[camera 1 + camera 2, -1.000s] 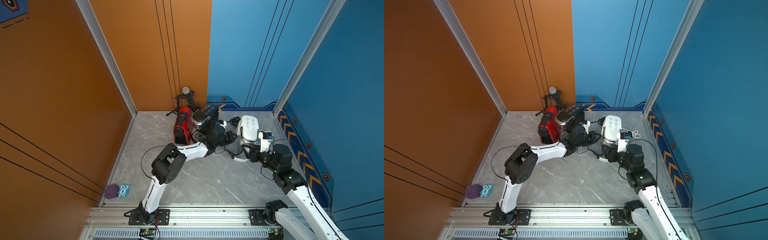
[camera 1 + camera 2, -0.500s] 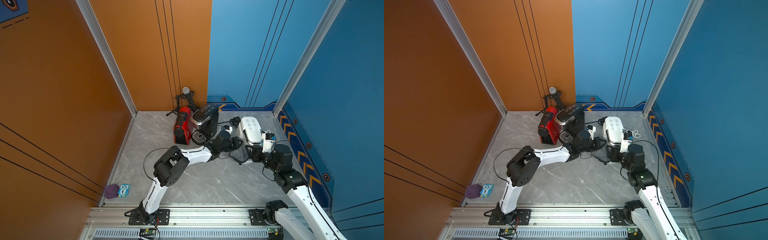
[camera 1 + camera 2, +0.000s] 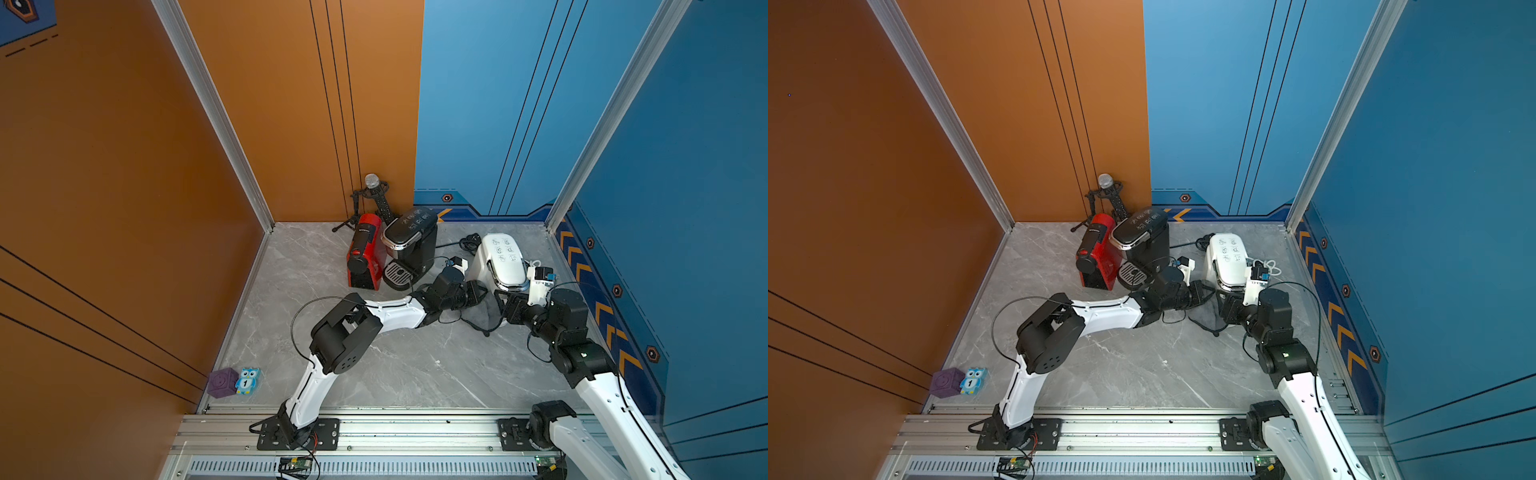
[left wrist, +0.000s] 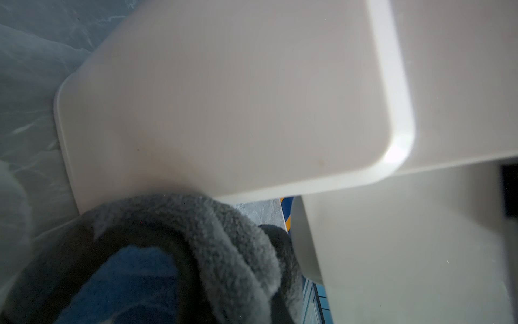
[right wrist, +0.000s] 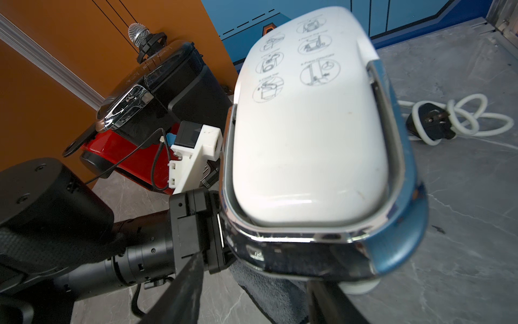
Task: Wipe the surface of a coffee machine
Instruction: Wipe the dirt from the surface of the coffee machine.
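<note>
Grey cloth (image 4: 224,238) was pinched in the closed left gripper (image 3: 478,293) and pressed to the left side of the white machine (image 3: 503,262), which stood at the far right of the floor (image 3: 395,365), apparently to wipe it. Near its front the right gripper (image 3: 510,309) sat high, jaws apart, probably bracing it; whether it gripped was hidden.

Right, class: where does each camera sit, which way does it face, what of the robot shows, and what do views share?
Top views: high above the front rail, looking down at the white coffee machine; both arms.
Left wrist: on the left arm, against the machine's side; grey cloth, no clear robot part.
Right wrist: on the right arm, facing the machine's lid; right gripper, left arm.
Shared: the machine, everywhere.
</note>
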`<state>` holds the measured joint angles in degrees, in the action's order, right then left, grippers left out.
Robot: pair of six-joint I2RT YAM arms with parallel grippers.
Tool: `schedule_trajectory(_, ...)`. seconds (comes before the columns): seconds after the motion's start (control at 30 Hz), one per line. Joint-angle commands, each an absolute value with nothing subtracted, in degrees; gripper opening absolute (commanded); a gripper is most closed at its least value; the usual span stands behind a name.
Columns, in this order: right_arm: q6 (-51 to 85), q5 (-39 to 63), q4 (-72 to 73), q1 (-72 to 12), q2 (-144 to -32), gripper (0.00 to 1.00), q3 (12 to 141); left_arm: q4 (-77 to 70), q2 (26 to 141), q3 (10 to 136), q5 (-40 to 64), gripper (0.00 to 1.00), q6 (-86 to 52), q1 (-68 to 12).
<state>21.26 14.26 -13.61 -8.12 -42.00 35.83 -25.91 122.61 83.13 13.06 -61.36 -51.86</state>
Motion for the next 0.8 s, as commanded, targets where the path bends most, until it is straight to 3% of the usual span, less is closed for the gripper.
schedule_trajectory(0.0, 20.25, 12.88, -12.30, -7.64, -41.24, 0.58, 36.96, -27.64, 117.52, 81.57, 13.92, 0.00, -60.78, -51.51)
schedule_trajectory(0.43, 20.30, 13.06, -12.07, -7.38, -40.97, 0.58, 36.03, -27.51, 104.77, 72.61, 10.33, 0.00, -56.03, -46.87)
schedule_trajectory(0.77, 20.47, 13.43, -12.52, -7.28, -40.87, 0.58, 35.99, -27.48, 113.06, 81.76, 7.49, 0.00, -52.31, -42.13)
